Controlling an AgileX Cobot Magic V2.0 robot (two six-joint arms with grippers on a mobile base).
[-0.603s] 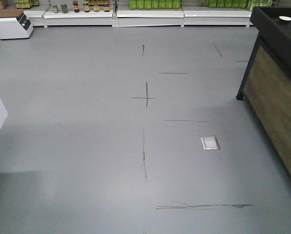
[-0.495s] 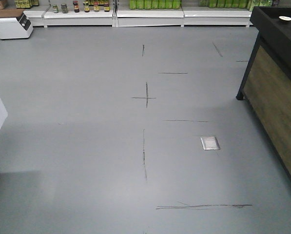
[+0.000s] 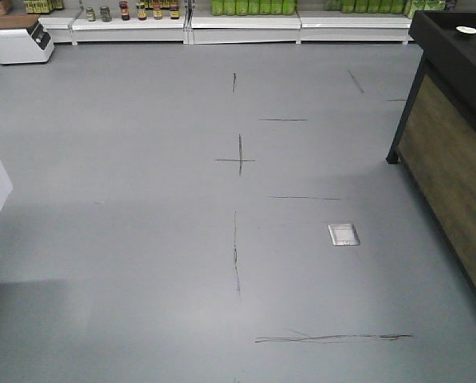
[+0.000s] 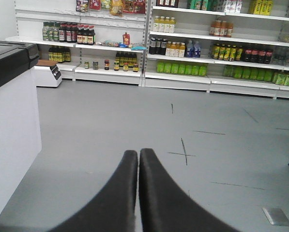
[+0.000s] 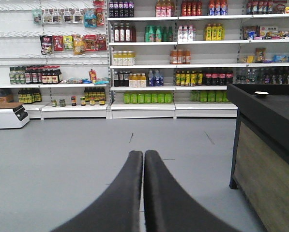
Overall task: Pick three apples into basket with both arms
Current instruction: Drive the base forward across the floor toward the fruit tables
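Across the shop floor nothing has moved since a moment ago. The black cross drawn on the grey floor sits in the same spot. So does the little metal plate set into the floor, to the right of it and nearer. The white machine at the far left and the dark counter with the wooden side on the right are where they were too. A small white dish lies on top of the counter.

The left gripper has its two black fingers pressed tight together. It holds nothing and touches nothing, and it points out over the floor toward the far shelves. A big white box with a dark top stands to its left.

The right gripper looks the same. Its fingers are squeezed together with nothing between them, up in the air above the floor. The counter is close by on its right.

I cannot tell where the apples and the basket are from these views.

The far shelves are full of bottles and jars. A row of green bottles sits low down, with orange, yellow, red and dark ones higher up. Small packets hang at the upper left. Every label is too small and blurry for me to read any words or names.
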